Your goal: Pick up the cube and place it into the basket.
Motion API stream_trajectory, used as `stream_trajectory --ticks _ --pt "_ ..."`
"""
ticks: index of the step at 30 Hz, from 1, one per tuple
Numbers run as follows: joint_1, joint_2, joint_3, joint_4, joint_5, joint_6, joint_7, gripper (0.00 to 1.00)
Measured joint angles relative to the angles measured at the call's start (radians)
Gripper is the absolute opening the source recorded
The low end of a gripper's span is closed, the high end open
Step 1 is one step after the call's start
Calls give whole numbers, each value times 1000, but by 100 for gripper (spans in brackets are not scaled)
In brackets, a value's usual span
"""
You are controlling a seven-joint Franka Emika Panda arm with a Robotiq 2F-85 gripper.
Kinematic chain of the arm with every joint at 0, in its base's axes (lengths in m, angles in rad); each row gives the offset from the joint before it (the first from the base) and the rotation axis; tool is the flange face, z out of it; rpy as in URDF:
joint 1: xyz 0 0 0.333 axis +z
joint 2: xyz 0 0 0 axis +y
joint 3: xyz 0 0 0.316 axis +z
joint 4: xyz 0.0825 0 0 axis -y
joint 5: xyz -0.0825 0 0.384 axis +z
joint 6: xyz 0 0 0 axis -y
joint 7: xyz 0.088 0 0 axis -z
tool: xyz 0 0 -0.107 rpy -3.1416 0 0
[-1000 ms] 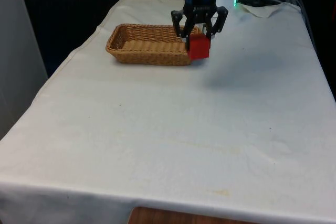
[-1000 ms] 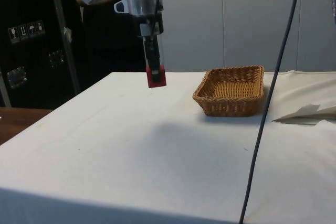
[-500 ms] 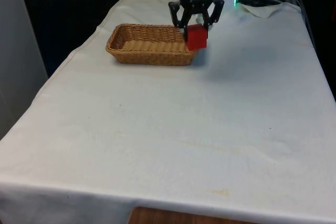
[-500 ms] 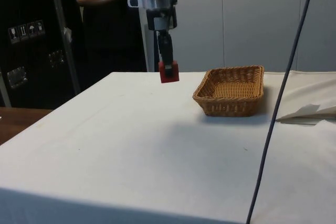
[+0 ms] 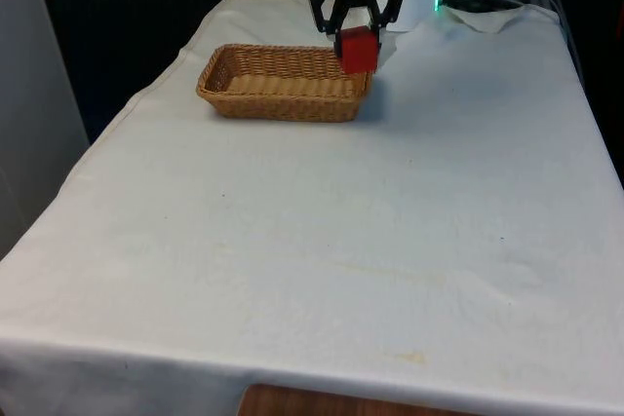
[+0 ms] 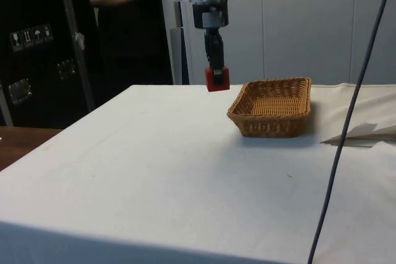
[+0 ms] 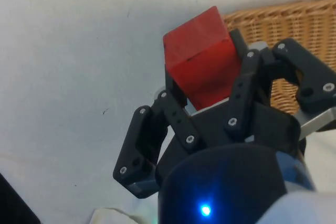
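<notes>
The cube [image 5: 358, 49], a red one, is being held off the table [image 5: 390, 241], clamped between the two black fingers of the gripper [image 5: 357, 34]. In the front view the cube is being seen in the air at about 2 o'clock from the middle of the basket [image 5: 283, 94], though it is hanging just off the basket's corner on the front view's right and near side. In the side view the cube [image 6: 217, 78] is hanging above the white cloth, at about 10 o'clock from the basket [image 6: 272, 115], apart from the wicker rim and higher than it; whether it is over the rim itself cannot be told from there. The gripper [image 6: 216, 73] is being pointed straight down, with the white arm rising out of the picture above it.

In the wrist view the fingers [image 7: 176, 116] are being pressed against opposite faces of the cube [image 7: 202, 64], which is sitting tilted, one edge turned up. Part of the woven basket [image 7: 294, 22] is being shown just beyond the cube, with bare cloth on the other side.

The basket is being left empty, resting flat on the cloth. A person [image 6: 124, 4] with folded arms is standing behind the table in the side view.
</notes>
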Motion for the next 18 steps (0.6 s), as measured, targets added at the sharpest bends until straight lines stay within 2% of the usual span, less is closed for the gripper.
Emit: stream_trajectory --ticks 9,18 --pt "0 -81 -24 -81 -7 18 -29 3" --pt "-1 -129 -39 -135 -7 45 -44 3"
